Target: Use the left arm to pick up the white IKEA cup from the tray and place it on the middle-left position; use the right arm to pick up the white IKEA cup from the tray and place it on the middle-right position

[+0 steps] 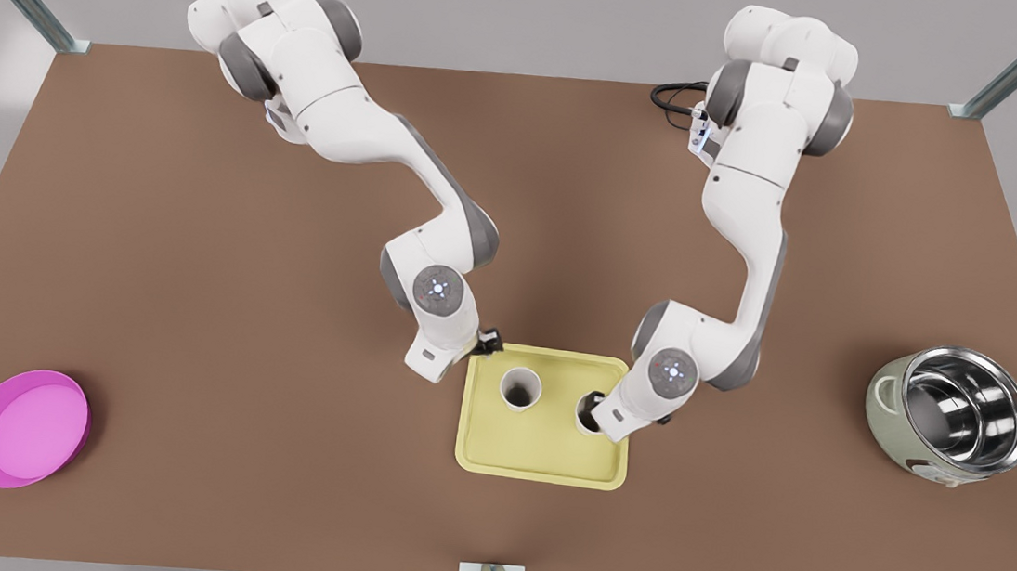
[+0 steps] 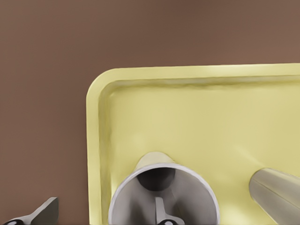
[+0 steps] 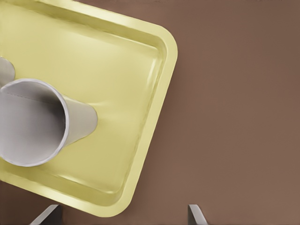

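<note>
1. The pale yellow tray lies on the brown table, near the table's front edge and about in its middle.
2. Two white cups stand upright in the tray, both in its far half. One cup is toward the front view's left. The other cup is toward the front view's right, and the wrist of an arm partly hides it.
3. The left gripper hangs at the far corner of the tray on the front view's left, next to the first cup.
4. In the left wrist view its fingers are spread. One fingertip is outside the tray over the table. The other fingertip is seen at the mouth of the cup. The second cup stands near it on the tray.
5. The right gripper is over the second cup.
6. In the right wrist view its fingers are wide apart and hold nothing. They are seen near the tray's corner, and the cup stands to one side of them, not between them.
7. A round pink dish lies far off near the table's corner at the front view's left.
8. A rice cooker with a steel inner pot stands well apart at the front view's right.
</note>
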Controlling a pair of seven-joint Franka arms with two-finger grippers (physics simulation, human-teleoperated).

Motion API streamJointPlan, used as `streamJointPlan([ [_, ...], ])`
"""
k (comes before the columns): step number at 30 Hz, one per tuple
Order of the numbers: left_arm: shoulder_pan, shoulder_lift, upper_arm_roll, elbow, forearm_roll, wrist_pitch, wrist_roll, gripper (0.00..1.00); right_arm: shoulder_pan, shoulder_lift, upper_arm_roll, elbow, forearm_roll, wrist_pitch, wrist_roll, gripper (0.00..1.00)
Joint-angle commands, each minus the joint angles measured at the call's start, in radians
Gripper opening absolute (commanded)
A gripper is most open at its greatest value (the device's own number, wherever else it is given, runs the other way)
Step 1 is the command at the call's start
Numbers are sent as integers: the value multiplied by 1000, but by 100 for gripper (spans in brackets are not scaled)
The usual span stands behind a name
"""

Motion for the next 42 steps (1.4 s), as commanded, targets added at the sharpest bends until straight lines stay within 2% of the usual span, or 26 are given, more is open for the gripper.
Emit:
streamJointPlan([
  [1,0,4,0,0,0,49,-78,95,-2,26,21,32,2,126,520,100],
  [4,-2,4,-2,2,-10,47,-81,34,-3,67,41,87,1,162,517,100],
  [6,-3,4,-2,2,-46,47,-81,20,-3,113,49,150,1,198,520,100],
  [9,-3,-2,-2,2,-46,46,-79,6,-5,147,59,162,2,245,524,100],
  [12,-3,-4,-2,2,-47,41,-79,0,-2,161,65,162,1,269,524,100],
  [14,4,-27,2,2,-58,18,-75,0,-2,162,69,153,-2,260,521,100],
  [16,93,-75,5,26,-62,-151,49,0,-2,171,69,142,-2,257,514,100],
  [20,210,-96,35,28,-43,-237,353,0,0,170,70,113,2,255,515,100],
  [21,214,-90,83,26,-46,-226,441,0,0,170,70,99,2,255,517,95],
  [22,248,-81,89,26,-50,-194,481,0,1,170,72,87,1,255,518,83],
  [23,263,-67,87,28,-59,-158,485,0,1,170,72,85,1,255,517,83],
  [25,265,-32,86,28,-108,-100,479,0,6,170,72,76,-4,255,523,64],
  [28,268,-3,81,28,-186,-42,479,0,23,170,70,76,-10,252,524,28],
  [29,267,8,80,28,-207,-27,481,0,27,170,69,76,-35,248,526,21],
  [30,268,10,81,28,-205,-25,487,0,27,170,69,76,-35,248,527,21],
  [31,268,10,81,28,-200,-25,505,75,26,170,67,76,-35,248,528,21],
  [32,270,10,84,28,-199,-26,531,100,24,168,67,76,-35,248,528,21],
  [36,267,4,89,28,-184,-31,531,100,12,148,59,78,-35,248,528,22],
  [38,265,-38,104,28,-158,-63,530,100,-31,70,59,18,-33,246,512,22],
  [39,265,-105,117,29,-72,-189,531,100,-68,-2,65,-68,-24,246,437,22],
  [40,265,-252,121,29,3,-331,530,100,-103,-85,73,-184,-22,246,376,22],
  [42,267,-492,123,29,-1,-585,516,100,-149,-182,81,-313,-21,246,305,22],
])
